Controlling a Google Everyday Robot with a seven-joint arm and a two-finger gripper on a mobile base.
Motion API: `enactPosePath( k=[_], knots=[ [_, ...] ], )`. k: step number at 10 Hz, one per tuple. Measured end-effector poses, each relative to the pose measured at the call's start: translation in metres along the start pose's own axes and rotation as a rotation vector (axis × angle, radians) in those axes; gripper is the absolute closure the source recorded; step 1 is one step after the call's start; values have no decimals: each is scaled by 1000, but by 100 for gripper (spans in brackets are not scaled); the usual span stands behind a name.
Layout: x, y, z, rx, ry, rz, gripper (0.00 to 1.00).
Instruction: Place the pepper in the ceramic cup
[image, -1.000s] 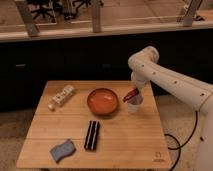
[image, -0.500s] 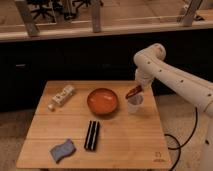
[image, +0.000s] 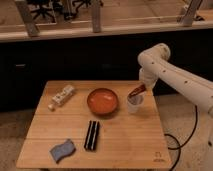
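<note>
The pale ceramic cup (image: 134, 105) stands on the wooden table (image: 125, 142), just right of the orange-red bowl. The dark-red pepper (image: 136, 92) is tilted, with its lower end at the cup's rim and its upper end pointing up and right. My gripper (image: 143, 86) is at the end of the white arm, right above the cup and at the pepper's upper end. It still grips the pepper.
The orange-red bowl (image: 102, 100) sits mid-table. A black rectangular object (image: 91, 135) lies in front of it, a blue-grey sponge (image: 62, 150) is at the front left, and a white packet (image: 62, 96) is at the back left. The table's right edge is close to the cup.
The arm's elbow has swung up and to the right. The gripper has risen a little above the cup, and the pepper has moved right, over the cup's mouth.
</note>
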Motion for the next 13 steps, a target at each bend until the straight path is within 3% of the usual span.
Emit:
enactPosePath(
  k=[2,4,6,10,13],
  knots=[
    [5,5,2,-9,32,3,99],
    [8,11,6,-23,92,-5,99],
    [3,10,8,-34,119,-32,99],
    [-10,7,18,-68,213,-103,99],
    [-18,7,26,-93,243,-136,99]
  ],
)
